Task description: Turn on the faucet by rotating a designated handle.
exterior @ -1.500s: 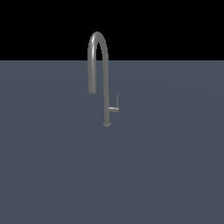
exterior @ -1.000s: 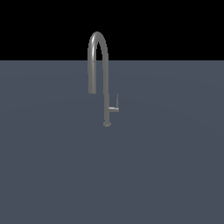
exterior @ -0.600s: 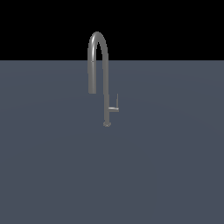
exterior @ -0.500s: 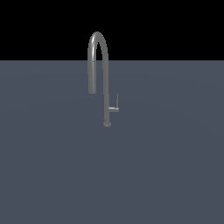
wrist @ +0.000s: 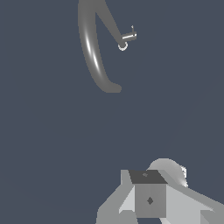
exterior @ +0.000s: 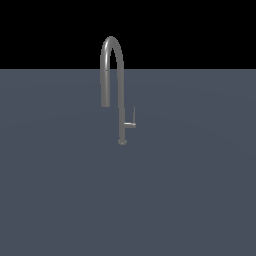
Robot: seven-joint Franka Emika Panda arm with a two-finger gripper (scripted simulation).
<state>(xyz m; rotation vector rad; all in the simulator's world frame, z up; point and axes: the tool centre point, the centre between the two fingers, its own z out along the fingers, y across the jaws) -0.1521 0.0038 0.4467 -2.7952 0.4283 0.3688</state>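
The faucet (exterior: pixel 111 55) is a tall grey gooseneck tap standing on a dark grey-blue surface, its nozzle end hanging toward the exterior view's left. The handle (exterior: pixel 133 119) is a thin lever standing upright on a short stub, on the stem's side toward the exterior view's right, just above the round base. In the wrist view the faucet (wrist: pixel 89 48) and handle (wrist: pixel 130 36) appear from above, far from my gripper (wrist: pixel 148 199). Only grey blocky parts of the gripper show at the frame edge. The arm does not show in the exterior view.
The flat dark grey-blue surface (exterior: pixel 190 190) stretches all around the faucet. A black background lies behind it.
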